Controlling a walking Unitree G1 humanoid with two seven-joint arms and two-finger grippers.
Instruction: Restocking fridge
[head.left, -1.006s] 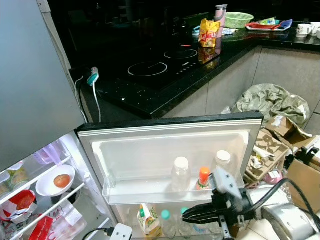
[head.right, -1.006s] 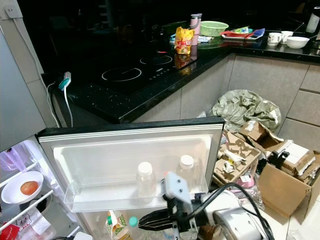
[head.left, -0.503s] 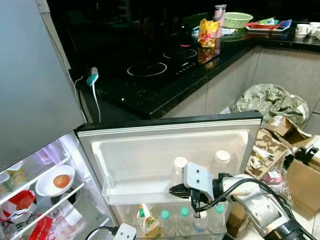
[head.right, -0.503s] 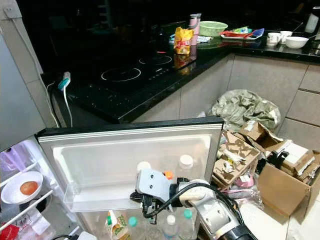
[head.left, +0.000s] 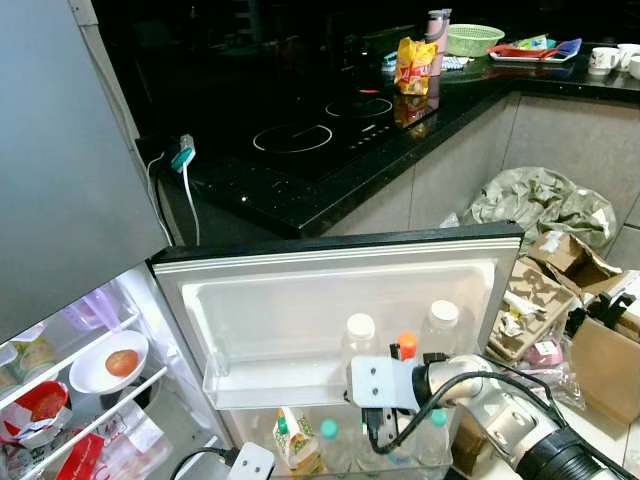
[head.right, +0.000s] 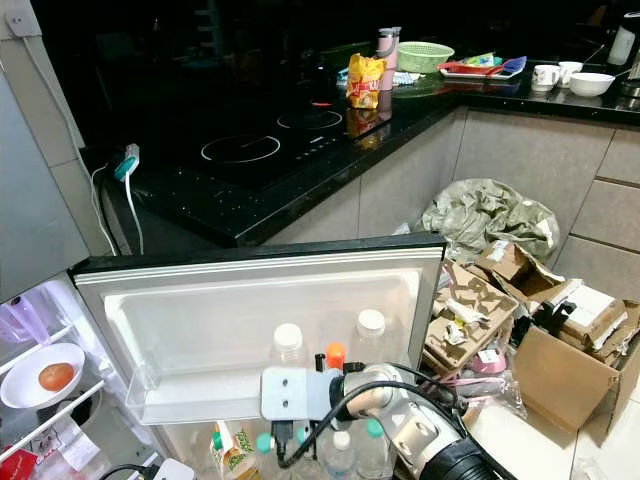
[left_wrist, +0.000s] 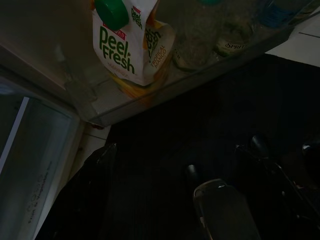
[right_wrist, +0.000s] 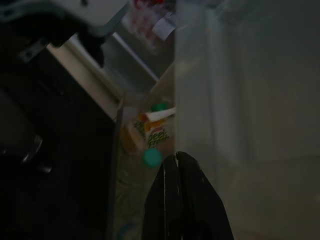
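Now, from the left of the frame: the fridge interior sits at lower left, a white bowl (head.left: 100, 362) with a tomato on its wire shelf. Moving right, the open fridge door (head.left: 340, 262) fills the lower middle, its inner side facing us. On its upper door shelf (head.left: 275, 370) three upright things stand in a row: a clear white-capped bottle (head.left: 358, 345), a small orange-capped bottle (head.left: 405, 346), then another white-capped bottle (head.left: 440, 325). Below, in the lower bin, a Peel Fresh juice carton (head.left: 291, 440) stands beside green-capped bottles (head.left: 328, 440).

And the right gripper (right_wrist: 176, 165) is at that door, low and right of centre, its arm reaching leftward across the front of the upper shelf. Its fingers are pressed tight together, nothing between them. The key relation: the orange-capped bottle stands just behind and above the wrist, long axis vertical, while the gripper points downward, past the shelf face towards the lower bin. My read is the right arm is far nearer any door item.

The left gripper hangs low near the carton's bin; whether its fingers are parted I cannot tell.
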